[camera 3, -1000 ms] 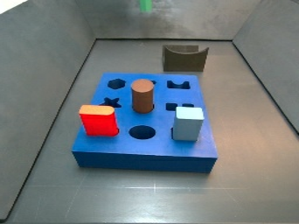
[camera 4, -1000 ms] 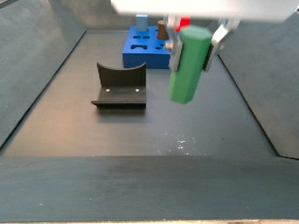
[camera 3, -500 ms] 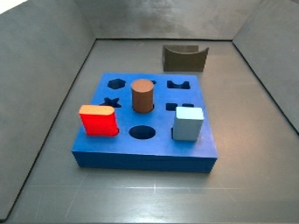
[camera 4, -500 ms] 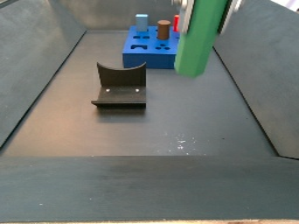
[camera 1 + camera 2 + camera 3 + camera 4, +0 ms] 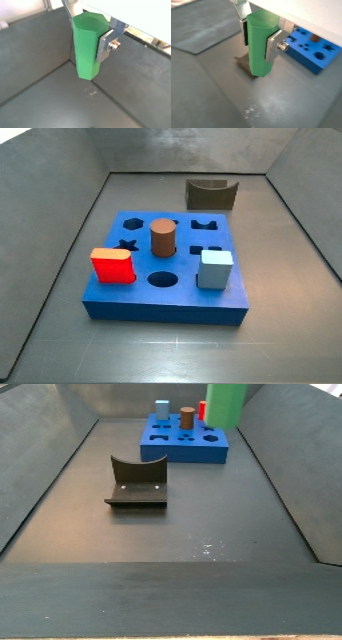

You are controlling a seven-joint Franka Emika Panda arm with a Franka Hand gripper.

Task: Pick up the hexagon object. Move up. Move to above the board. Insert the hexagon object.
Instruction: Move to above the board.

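Wrist views — end effector (image 5: 91,41) clamps hexagon object (image 5: 87,47).

You look into a grey box with a dark grey floor (image 5: 174,343). A pale back wall (image 5: 174,148) and two slanted side walls, the left wall (image 5: 47,218) and the right wall (image 5: 314,198), close it in. The floor is matte and gives you a soft, pale sheen near the front. In a side view you find small white specks (image 5: 207,546) on the floor, and a darker front ledge (image 5: 160,599) across the foreground. The light is even, without hard shadows.
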